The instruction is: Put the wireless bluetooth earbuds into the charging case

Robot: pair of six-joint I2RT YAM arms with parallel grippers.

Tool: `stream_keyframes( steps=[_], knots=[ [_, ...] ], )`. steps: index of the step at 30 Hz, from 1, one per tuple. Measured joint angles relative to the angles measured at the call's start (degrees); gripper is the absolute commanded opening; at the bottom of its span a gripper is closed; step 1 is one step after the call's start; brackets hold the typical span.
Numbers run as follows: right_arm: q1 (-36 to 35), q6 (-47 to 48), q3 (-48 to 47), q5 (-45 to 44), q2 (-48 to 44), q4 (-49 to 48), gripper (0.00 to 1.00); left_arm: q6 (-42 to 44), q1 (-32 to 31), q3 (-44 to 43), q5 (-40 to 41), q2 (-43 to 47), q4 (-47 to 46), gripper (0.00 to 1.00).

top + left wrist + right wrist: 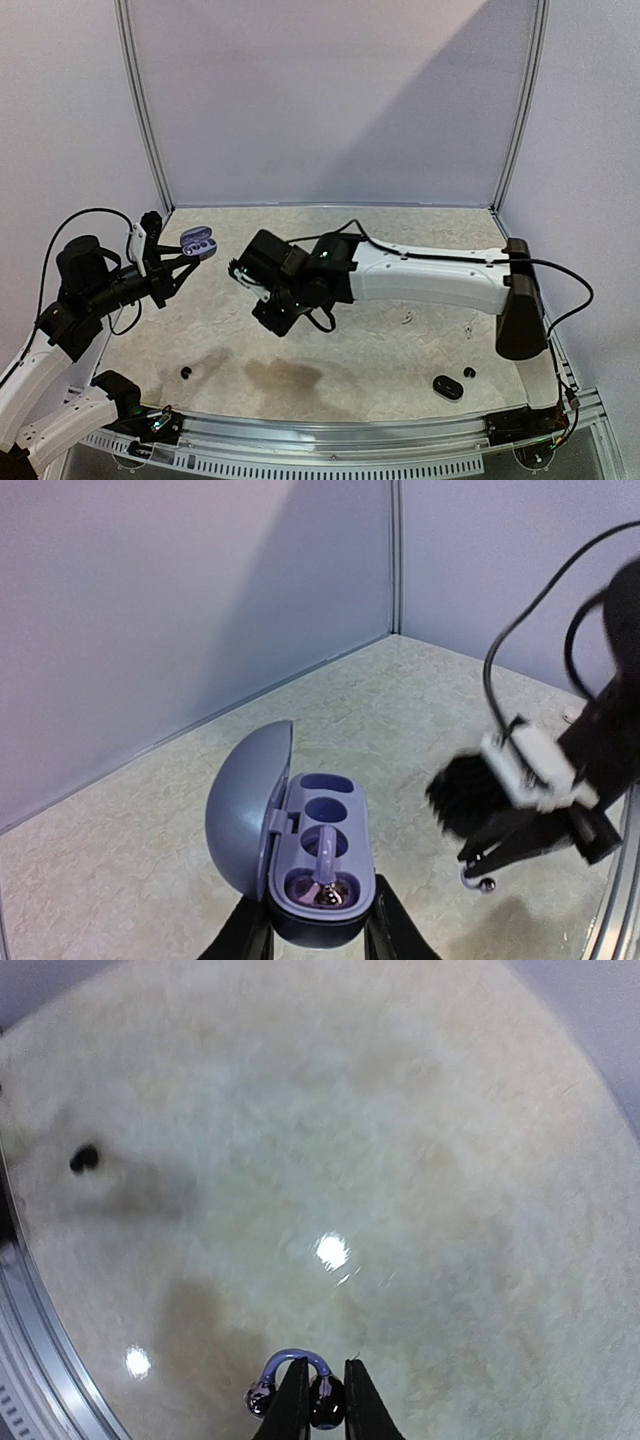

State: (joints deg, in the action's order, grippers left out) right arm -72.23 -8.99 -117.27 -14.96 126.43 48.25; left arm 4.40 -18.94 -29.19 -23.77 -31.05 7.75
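Left gripper (318,942): fingers (243,938) clamped on both sides of the charging case (318,880). It holds the case in the air above the far-left corner of the worktop (400,250). Its wrist view shows only the finger ends, cut off by the bottom edge.
Charging case: purple-grey. The lid (250,805) is swung open and stands to one side, with a row of recesses in the body.
Seated earbud (325,878): in the recess nearest the left gripper, its stem lying toward the next recess. Glare on the metal parts hides the finer detail.
Right gripper (322,1405): fingers (292,1400) pressed almost together, pinching the held earbud (290,1365). It hangs in the air near the case, over the left half of the worktop.
Held earbud: a purple arch with dark glossy lumps. Its lower part is hidden between the fingers. From the left wrist it shows only as a small dark ball under blurred fingers.
Loose black bud (186,373): lying on the worktop toward the near-left corner, well apart from both grippers.
Second black bud (469,372): toward the near-right corner, just beside a black oval object (447,386). I cannot tell what that object is.
Pale specks (408,320): on the right half of the worktop, too small to identify.
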Motion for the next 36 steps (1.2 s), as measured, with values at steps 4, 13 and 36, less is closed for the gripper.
stream_keyframes(
  steps=[4,13,36],
  knots=[
    [-0.02,0.74,-0.02,-6.25,-6.97,-7.32,0.00,-1.42,-0.09,-0.02,-1.20,-0.24,-2.40,0.00],
    [-1.57,8.00,-0.33,-14.95,-13.64,-28.92,0.00,-1.18,-5.49,-1.03,-1.53,-1.57,-9.01,0.00],
    [-5.14,24.06,-1.07,-19.45,-8.35,-49.81,0.00,-9.16,-9.20,-7.85,1.31,-6.73,-14.14,0.00]
  ],
)
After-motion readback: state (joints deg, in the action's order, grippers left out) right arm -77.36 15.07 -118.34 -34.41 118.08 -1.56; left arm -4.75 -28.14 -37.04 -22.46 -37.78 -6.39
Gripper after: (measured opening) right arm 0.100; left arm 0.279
